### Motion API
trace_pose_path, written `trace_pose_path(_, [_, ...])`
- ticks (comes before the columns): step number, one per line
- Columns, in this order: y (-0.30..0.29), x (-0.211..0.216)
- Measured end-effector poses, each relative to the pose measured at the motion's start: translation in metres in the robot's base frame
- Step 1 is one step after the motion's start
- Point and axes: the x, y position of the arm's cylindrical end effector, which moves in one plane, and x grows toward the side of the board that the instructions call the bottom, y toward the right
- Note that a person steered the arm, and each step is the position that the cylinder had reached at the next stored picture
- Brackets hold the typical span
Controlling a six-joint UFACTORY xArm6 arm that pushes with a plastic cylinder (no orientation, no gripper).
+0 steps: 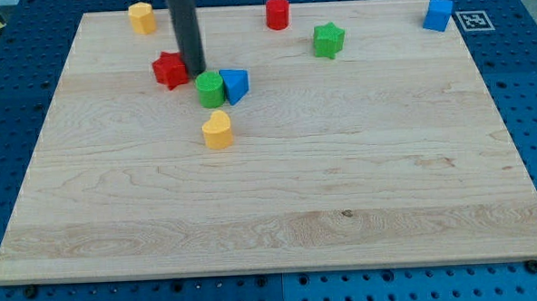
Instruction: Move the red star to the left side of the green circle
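nearest the camera sits a yellow block [217, 130], below the green circle [210, 89]. no claw here: my tip [195, 70] is a bare rod holding nothing, just right of the red star [170, 69], contact unclear. star lies upper left of the circle, which touches a blue triangle [235, 85]. the rod's top is cut off by the frame's upper edge.

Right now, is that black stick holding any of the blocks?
Nothing is held. My tip has no tool to grasp with; it stands just right of the red star, near the green circle.
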Motion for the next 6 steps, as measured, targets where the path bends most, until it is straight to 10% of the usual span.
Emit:
trace_pose_path(2, [-0.009, -0.053])
trace_pose_path(6, [-0.058, 0.032])
